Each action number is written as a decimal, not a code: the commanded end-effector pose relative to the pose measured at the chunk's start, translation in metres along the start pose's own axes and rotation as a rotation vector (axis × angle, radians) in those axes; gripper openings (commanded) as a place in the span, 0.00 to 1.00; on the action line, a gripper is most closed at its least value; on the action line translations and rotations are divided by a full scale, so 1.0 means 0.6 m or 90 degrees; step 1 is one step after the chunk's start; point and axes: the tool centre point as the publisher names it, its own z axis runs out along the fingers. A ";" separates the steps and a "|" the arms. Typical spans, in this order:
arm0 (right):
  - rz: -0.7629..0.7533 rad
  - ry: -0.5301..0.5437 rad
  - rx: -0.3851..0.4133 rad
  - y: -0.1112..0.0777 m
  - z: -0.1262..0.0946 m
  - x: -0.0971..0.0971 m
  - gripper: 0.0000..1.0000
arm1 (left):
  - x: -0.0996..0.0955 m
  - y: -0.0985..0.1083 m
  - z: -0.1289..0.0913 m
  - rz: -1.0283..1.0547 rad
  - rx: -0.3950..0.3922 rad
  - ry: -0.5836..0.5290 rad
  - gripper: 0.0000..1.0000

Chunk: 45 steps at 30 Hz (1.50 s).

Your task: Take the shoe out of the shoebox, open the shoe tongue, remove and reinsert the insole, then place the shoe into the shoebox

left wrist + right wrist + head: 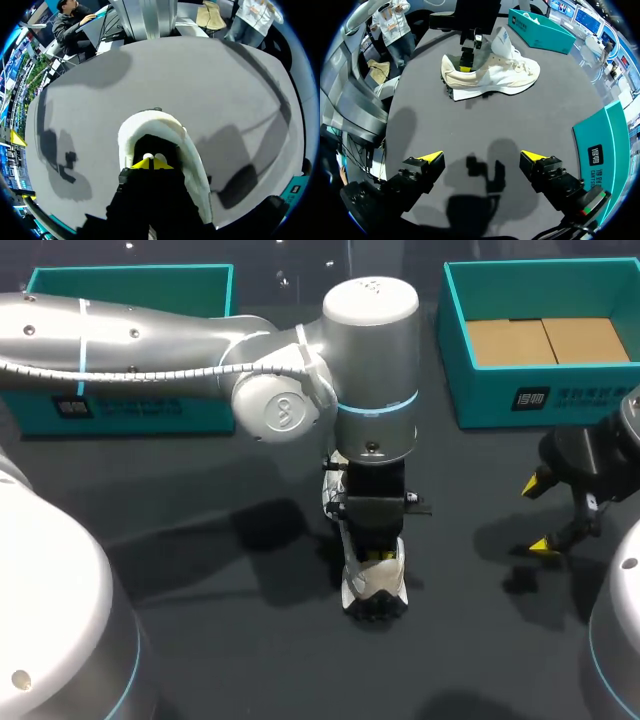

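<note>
Jaws of the left gripper (150, 163) are seen pressed together inside the heel opening of the cream-white lace-up sneaker (375, 585), which is stood on its sole at the middle of the dark grey surface (250, 660). Jaws of the right gripper (481, 157) are held spread wide above the surface, well apart from the sneaker. One teal cardboard shoebox (130, 280) is set at the far left, a second teal shoebox (500, 390) at the far right.

This looks like a robotics lab or test bench, not anyone's home. Two silver-grey industrial arms with blue-lit joint rings, the left arm (150, 335) and the right arm (618, 640), stand over a matte dark grey table (200, 570). An open teal shoebox (130, 405) and a second teal box (490, 395) sit along its far edge.
</note>
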 end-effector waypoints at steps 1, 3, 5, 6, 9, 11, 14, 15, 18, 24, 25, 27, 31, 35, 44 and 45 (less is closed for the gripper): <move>0.000 -0.002 0.000 -0.001 0.000 0.003 1.00 | 0.014 -0.026 -0.016 0.007 -0.041 -0.034 0.00; 0.000 -0.002 0.000 -0.001 0.000 0.003 1.00 | 0.007 -0.026 -0.010 0.006 -0.042 -0.049 0.00; 0.000 -0.002 0.000 -0.001 0.000 0.003 1.00 | -0.001 -0.023 -0.002 0.002 -0.056 -0.064 0.00; 0.000 -0.002 0.000 -0.001 0.000 0.003 1.00 | -0.006 -0.021 0.003 -0.001 -0.066 -0.068 0.00; 0.000 -0.002 0.000 -0.001 0.000 0.003 1.00 | -0.016 -0.010 0.016 -0.017 -0.088 -0.099 0.00; 0.000 -0.002 0.000 -0.001 0.000 0.003 1.00 | -0.021 -0.006 0.020 -0.018 -0.103 -0.113 0.00; 0.000 -0.002 0.000 -0.001 0.000 0.003 1.00 | -0.025 0.000 0.029 -0.023 -0.110 -0.109 0.00; 0.000 -0.002 0.000 -0.001 0.000 0.003 1.00 | -0.024 0.002 0.033 -0.024 -0.111 -0.106 0.00; 0.000 -0.002 0.000 -0.001 0.000 0.003 1.00 | -0.015 0.005 0.047 -0.025 -0.111 -0.089 0.00; 0.000 -0.002 0.000 -0.001 0.000 0.003 1.00 | 0.010 0.006 0.039 -0.029 -0.111 -0.093 0.00; 0.000 -0.002 0.000 -0.001 0.000 0.003 1.00 | 0.013 0.006 0.031 -0.029 -0.115 -0.102 0.00; 0.000 -0.002 0.000 -0.001 0.000 0.003 1.00 | 0.016 0.003 0.013 -0.029 -0.130 -0.126 0.00; 0.000 -0.002 0.000 -0.001 0.000 0.003 1.00 | 0.012 0.004 -0.011 -0.031 -0.164 -0.166 0.00; 0.000 -0.002 0.000 -0.001 0.000 0.003 1.00 | -0.002 0.015 -0.014 -0.046 -0.177 -0.193 0.00; 0.000 -0.002 0.000 -0.001 0.000 0.003 1.00 | -0.028 0.040 0.010 -0.079 -0.213 -0.216 0.00; 0.000 -0.002 0.000 -0.001 0.000 0.003 1.00 | -0.031 0.043 0.014 -0.082 -0.212 -0.215 0.00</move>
